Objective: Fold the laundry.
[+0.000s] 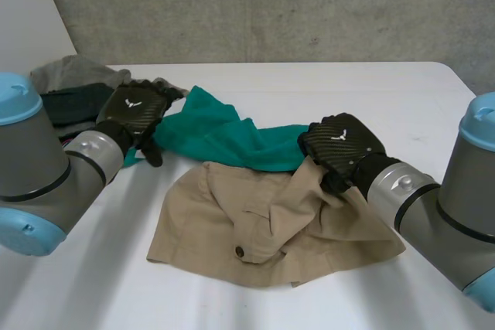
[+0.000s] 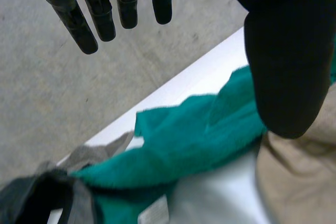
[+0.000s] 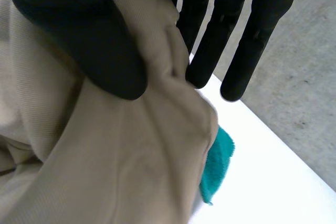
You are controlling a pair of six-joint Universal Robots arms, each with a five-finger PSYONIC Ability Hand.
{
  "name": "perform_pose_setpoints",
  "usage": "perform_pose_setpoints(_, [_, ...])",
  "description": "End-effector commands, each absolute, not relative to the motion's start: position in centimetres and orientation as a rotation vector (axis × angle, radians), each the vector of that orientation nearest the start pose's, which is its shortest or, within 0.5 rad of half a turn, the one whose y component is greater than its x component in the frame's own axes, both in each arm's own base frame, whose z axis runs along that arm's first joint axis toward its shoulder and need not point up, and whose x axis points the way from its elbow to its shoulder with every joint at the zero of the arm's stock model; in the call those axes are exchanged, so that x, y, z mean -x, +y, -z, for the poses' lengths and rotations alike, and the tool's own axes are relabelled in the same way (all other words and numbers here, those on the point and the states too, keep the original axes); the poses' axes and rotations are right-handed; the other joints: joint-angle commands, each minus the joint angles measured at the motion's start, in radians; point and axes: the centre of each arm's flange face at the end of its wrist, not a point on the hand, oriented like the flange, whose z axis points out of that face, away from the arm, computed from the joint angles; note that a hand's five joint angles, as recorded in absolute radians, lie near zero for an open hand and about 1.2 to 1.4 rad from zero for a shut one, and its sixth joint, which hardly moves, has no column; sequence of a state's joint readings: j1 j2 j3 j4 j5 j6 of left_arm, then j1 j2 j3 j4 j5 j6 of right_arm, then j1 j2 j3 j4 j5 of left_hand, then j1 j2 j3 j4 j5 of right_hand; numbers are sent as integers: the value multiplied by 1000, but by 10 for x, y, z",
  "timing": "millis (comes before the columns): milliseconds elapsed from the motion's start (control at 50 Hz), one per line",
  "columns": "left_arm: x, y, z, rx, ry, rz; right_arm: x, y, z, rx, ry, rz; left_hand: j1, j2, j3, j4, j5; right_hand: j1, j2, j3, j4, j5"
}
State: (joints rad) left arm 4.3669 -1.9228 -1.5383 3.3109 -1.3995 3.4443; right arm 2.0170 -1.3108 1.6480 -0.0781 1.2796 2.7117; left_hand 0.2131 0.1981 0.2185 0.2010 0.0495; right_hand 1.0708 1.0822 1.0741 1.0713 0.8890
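1 tan shirt [image 1: 263, 222] on counter [image 1: 325, 86] | 1 teal towel [image 1: 224, 138] behind shirt | 1 grey heap [image 1: 69, 75] left of shirt | left hand [image 1: 135, 110] fingers [image 2: 100, 17] apart | right hand [image 1: 340, 143] fingers [image 3: 207, 51] clamp shirt

One beige garment [image 1: 263, 226], one green cloth [image 1: 216, 133], one grey garment [image 1: 73, 71], one dark garment [image 1: 69, 103]

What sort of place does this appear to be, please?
Probably a robotics lab, not a home: bare concrete wall, plain white table, beige shirt and green cloth between two robot arms.
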Motion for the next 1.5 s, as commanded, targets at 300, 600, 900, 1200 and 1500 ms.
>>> perform_pose_setpoints(300, [357, -307, -188, -1564, 2470, 1932, -287, -230, -206, 1190, 1941, 1712, 150, 165, 145, 162, 139, 325, 314, 322, 325, 333])
perform_pose_setpoints(600, [393, -312, -152, -1716, 2285, 1887, -284, -238, -203, 1185, 1940, 1702, 959, 974, 953, 971, 948, 325, 314, 322, 325, 333])
perform_pose_setpoints(900, [309, -406, -291, -784, 1799, 2318, -286, -235, -196, 1242, 1942, 1681, 1183, 1198, 1178, 1195, 1172, 325, 314, 322, 325, 333])
perform_pose_setpoints(1200, [133, -468, -411, -151, 1379, 2401, -291, -227, -195, 1263, 1926, 1665, 1183, 1198, 1178, 1195, 1172, 325, 314, 322, 325, 333])
perform_pose_setpoints(1500, [140, -503, -253, -379, 1854, 2116, -291, -226, -194, 1272, 1925, 1663, 1183, 1198, 1178, 1195, 1172, 325, 314, 322, 325, 333])
